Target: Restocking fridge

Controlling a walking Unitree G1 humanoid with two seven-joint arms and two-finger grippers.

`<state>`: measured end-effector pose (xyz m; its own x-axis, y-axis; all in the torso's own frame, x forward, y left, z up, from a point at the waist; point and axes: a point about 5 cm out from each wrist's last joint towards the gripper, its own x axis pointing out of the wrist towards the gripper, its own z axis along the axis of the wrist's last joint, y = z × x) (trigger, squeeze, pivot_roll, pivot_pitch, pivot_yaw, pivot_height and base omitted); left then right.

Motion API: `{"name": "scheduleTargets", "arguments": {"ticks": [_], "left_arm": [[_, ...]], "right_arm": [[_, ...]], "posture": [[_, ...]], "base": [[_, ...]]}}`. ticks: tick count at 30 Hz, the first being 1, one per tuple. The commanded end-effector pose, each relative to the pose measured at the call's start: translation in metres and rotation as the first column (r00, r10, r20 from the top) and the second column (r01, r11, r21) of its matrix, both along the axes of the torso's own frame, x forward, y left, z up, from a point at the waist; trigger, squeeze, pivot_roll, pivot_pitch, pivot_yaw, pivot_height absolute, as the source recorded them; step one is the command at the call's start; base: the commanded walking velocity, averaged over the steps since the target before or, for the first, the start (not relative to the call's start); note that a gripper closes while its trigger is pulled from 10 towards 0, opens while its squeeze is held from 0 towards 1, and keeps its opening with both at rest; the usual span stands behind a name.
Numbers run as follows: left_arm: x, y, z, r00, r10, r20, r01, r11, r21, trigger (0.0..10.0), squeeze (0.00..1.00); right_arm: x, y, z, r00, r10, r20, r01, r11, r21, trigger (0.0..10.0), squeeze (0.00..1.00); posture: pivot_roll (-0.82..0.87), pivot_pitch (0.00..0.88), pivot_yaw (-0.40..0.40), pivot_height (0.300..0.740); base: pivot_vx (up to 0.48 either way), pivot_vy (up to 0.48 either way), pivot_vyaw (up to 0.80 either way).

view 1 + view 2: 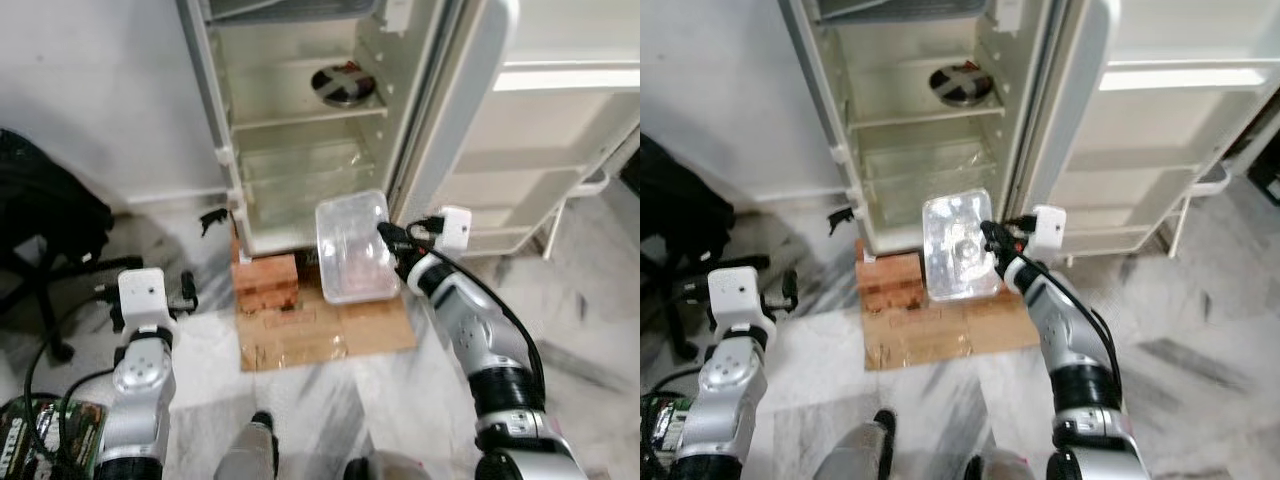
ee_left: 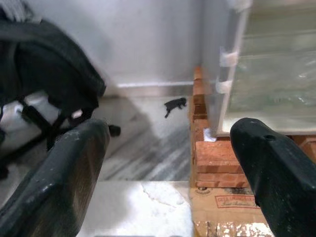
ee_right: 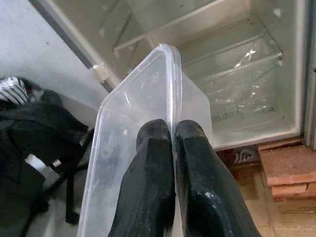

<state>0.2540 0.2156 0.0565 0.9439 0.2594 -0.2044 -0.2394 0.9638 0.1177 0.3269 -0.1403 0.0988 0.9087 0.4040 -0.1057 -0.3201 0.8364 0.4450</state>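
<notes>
So my right pincer [image 1: 384, 234] is clamped on the rim of a clear plastic container [image 1: 352, 250], fingers pinched tight with the thin edge sandwiched between them, as the right wrist view shows. The container hangs in the air just in front of the open fridge [image 1: 300, 120], down by its bottom front edge, above the cardboard [image 1: 330, 335] on the floor and next to the brick stack [image 1: 266, 285] propping up the fridge. What matters for the next move: the container sticks out to the left from my pincer, across the front of the fridge, long axis pointing roughly from me into the cabinet, tilted so its broad face is toward my head camera. The upper shelf already has a dark round dish [image 1: 342, 84] on it. I'd guess I need to level it and push forward. My left pincer [image 2: 168, 163] is spread wide and holding nothing, off toward the office chair [image 1: 40, 230], so the right arm is clearly the nearer one.
</notes>
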Motion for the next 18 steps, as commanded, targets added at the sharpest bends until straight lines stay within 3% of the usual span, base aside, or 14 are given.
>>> {"name": "scheduleTargets", "arguments": {"ticks": [1, 6, 12, 18], "left_arm": [[-0.0012, 0.0031, -0.0001, 1.000, 0.017, -0.006, -0.017, 1.000, -0.006, 10.0, 0.00], [0.0001, 0.0025, -0.0004, 1.000, 0.014, -0.012, -0.015, 1.000, -0.009, 10.0, 0.00], [0.0026, 0.0004, -0.0011, 1.000, 0.009, -0.015, -0.010, 1.000, -0.019, 10.0, 0.00], [0.0037, -0.0003, -0.0033, 1.000, 0.011, -0.025, -0.011, 1.000, -0.026, 10.0, 0.00]], "right_arm": [[0.0001, 0.0037, 0.0050, 0.999, 0.025, 0.023, -0.024, 1.000, -0.015, 10.0, 0.00], [0.0006, 0.0052, 0.0066, 0.998, 0.037, 0.051, -0.035, 0.998, -0.048, 10.0, 0.00], [0.0003, 0.0094, 0.0071, 0.996, 0.061, 0.062, -0.056, 0.995, -0.080, 10.0, 0.00], [-0.0019, 0.0094, 0.0047, 0.994, 0.083, 0.065, -0.075, 0.990, -0.117, 10.0, 0.00]], "posture": [[0.05, 0.104, -0.060, 0.740], [0.05, 0.101, -0.058, 0.740], [0.05, 0.101, -0.059, 0.740], [0.05, 0.101, -0.061, 0.740]], "base": [[0.274, 0.000, 0.00], [0.272, 0.000, 0.00], [0.268, 0.000, 0.52], [0.258, 0.334, 0.08]]}}
